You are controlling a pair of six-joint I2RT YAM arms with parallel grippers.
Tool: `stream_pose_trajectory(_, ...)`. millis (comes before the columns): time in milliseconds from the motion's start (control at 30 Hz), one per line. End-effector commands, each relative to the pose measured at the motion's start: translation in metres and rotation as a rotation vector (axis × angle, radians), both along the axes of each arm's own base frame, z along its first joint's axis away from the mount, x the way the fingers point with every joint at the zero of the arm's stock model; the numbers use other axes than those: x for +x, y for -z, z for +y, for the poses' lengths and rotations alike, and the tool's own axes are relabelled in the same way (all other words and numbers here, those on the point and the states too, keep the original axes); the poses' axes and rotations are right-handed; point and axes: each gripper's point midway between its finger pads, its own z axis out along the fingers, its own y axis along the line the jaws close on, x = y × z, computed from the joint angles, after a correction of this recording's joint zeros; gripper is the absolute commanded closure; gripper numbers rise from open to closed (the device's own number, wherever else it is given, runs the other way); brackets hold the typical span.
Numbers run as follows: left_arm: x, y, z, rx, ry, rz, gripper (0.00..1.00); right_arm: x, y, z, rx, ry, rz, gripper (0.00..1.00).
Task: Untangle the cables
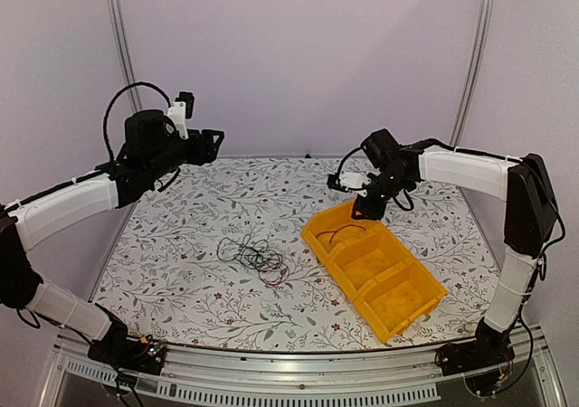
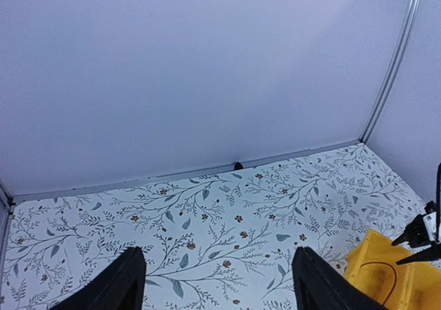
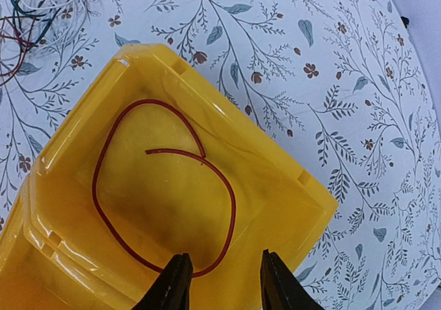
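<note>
Right tool (image 3: 224, 284) hangs over the far compartment of the yellow bin (image 1: 403, 303), fingers parted, nothing between them. Lying loose on the bin floor directly beneath it is one red cable (image 3: 233, 213), in an open loop whose lower curve passes just under the fingertips. That one looks already separated.

The real work sits elsewhere: the tangle of cables (image 1: 256, 258) lies on the table (image 1: 226, 199), outside the bin and well off to the right tool's left, just peeking into the corner of its wrist view. Dark, pale and red strands are all knotted together there.

Left tool (image 2: 217, 293) is up high, fingers spread wide and gripping nothing, looking across at the back wall. The tangle is below and nearer the arm bases than this tool, out of its wrist view entirely.

Handling, as I judge it: these are thin, featherweight, floppy wires. They won't resist a pull, but they'll drag the whole bundle along if one strand is tugged alone. They're slim enough to slip out of a loose pinch, and they lie so flat that the fingertips need to close right at the table surface.

The best hold looks like a free end or an outer loop at the edge of the bundle, where one strand stands apart from its neighbours, with the other tool pinning the remaining mass.
</note>
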Motion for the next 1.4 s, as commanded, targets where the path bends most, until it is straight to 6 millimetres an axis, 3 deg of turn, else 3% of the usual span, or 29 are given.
stream_pose_trajectory(0, -0.001, 0.001, -0.002, 0.001, 0.015, 0.001, 0.25, -0.003, -0.051, 0.005, 0.041, 0.005, -0.082, 0.61)
stream_pose_trajectory(200, -0.001, 0.012, -0.01, 0.059, 0.032, 0.071, 0.26, -0.039, -0.071, 0.045, 0.112, -0.112, -0.111, 0.63)
stream_pose_trajectory(333, -0.016, 0.045, -0.025, 0.108, 0.098, 0.279, 0.27, -0.07, -0.069, 0.077, 0.152, -0.238, -0.107, 0.71)
stream_pose_trajectory(500, -0.063, 0.103, -0.043, -0.004, 0.227, 0.481, 0.29, -0.101, -0.055, 0.112, 0.204, -0.362, -0.067, 0.76)
stream_pose_trajectory(600, -0.089, 0.14, -0.051, -0.033, 0.258, 0.547, 0.31, -0.112, -0.036, 0.132, 0.211, -0.402, -0.035, 0.77)
stream_pose_trajectory(733, -0.109, 0.169, -0.058, -0.023, 0.246, 0.583, 0.32, -0.112, -0.012, 0.151, 0.206, -0.383, -0.002, 0.77)
stream_pose_trajectory(933, -0.121, 0.189, -0.061, -0.058, 0.211, 0.614, 0.32, -0.11, 0.03, 0.166, 0.189, -0.29, 0.155, 0.7)
stream_pose_trajectory(1100, -0.121, 0.198, -0.053, -0.071, 0.152, 0.63, 0.32, -0.109, 0.038, 0.17, 0.189, -0.217, 0.207, 0.67)
stream_pose_trajectory(1367, -0.122, 0.195, -0.049, -0.087, 0.126, 0.617, 0.33, -0.108, 0.051, 0.18, 0.189, -0.164, 0.292, 0.68)
